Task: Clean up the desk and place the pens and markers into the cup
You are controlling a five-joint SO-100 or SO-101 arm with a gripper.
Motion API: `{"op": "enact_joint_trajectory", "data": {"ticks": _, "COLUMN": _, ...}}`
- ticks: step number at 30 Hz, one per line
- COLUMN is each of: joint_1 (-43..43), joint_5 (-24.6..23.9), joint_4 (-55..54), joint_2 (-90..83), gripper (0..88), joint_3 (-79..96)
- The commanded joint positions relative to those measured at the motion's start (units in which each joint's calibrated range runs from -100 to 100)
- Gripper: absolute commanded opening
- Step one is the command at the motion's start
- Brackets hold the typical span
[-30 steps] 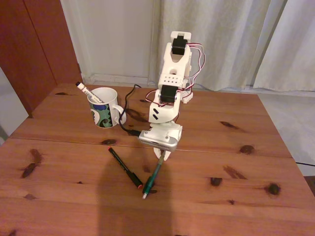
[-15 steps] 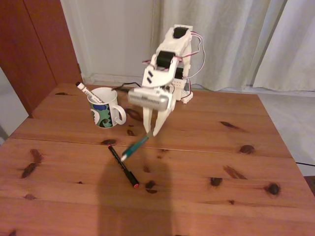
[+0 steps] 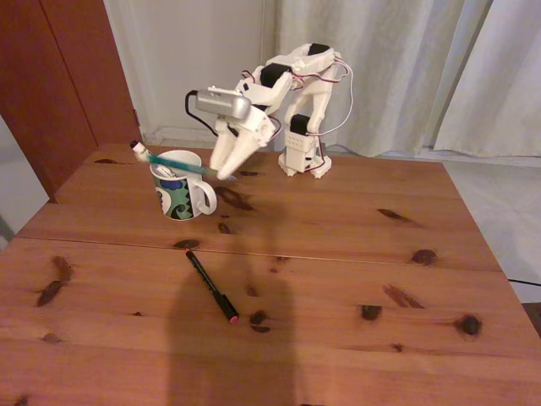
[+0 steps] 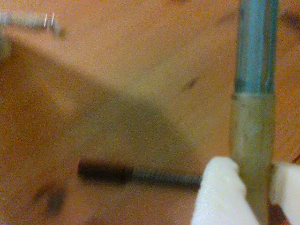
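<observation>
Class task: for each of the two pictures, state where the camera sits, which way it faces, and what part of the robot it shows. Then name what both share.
Fixed view: in front of the reddish-brown wooden desk, raised, facing the curtains; shows the whole white arm and gripper beside the white patterned mug.
Wrist view: rides on the gripper, looking down; shows white fingers.
Shared: the teal-green pen in the fingers, the thin black pen, the desk.

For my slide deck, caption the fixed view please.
Gripper carries teal pen over the mug; black pen remains on desk.
</observation>
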Motion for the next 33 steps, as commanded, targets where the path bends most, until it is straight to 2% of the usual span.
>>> {"op": "enact_joint_trajectory", "data": {"ticks": 1, "joint_1": 3.3, "joint_5": -0.5, "joint_4": -12.3, "joint_2": -5.1, "gripper": 0.8, "joint_3": 6.1}}
{"op": "enact_joint_trajectory", "data": {"ticks": 8, "joint_1": 8.2, "joint_5": -0.5, "joint_4": -20.1, "joint_2": -8.5, "gripper": 0.8, "joint_3": 13.6}}
{"op": "enact_joint_trajectory", "data": {"ticks": 18, "joint_1": 16.2, "joint_5": -0.4, "joint_4": -20.2, "joint_2": -9.4, "gripper": 0.8, "joint_3": 13.8}}
{"op": "enact_joint_trajectory", "data": {"ticks": 33, "joint_1": 22.6, "joint_5": 0.2, "joint_4": -20.0, "joint_2": -8.5, "gripper": 0.8, "joint_3": 16.1}}
